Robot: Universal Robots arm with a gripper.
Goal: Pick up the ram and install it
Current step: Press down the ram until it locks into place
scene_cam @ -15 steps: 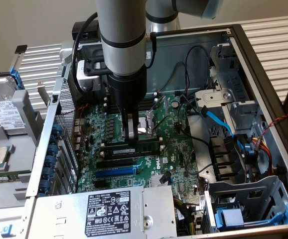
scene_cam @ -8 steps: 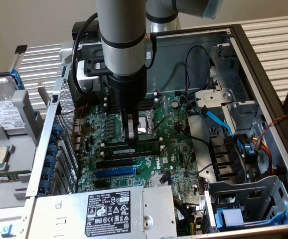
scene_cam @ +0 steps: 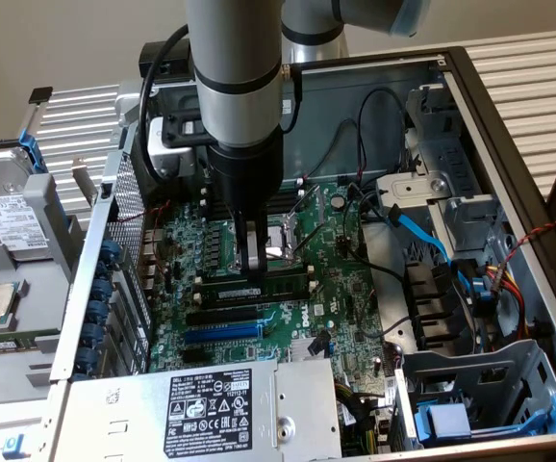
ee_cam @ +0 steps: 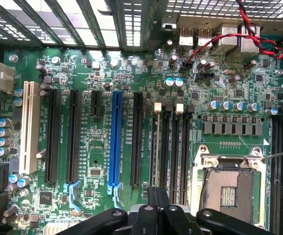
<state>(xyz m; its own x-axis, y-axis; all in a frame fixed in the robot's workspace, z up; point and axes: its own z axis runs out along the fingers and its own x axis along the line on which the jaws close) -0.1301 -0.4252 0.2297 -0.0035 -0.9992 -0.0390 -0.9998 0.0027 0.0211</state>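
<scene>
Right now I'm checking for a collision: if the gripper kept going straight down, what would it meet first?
The gripper, shut, points down at the ram lying along the memory slots beside the CPU socket. The ram looks first in line; whether they already touch is unclear.

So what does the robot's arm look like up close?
The arm is a fat silver-grey tube with black ring bands and a pale blue cap at its top joint. A black cable loops beside it. The gripper is black, with black fingers.
</scene>
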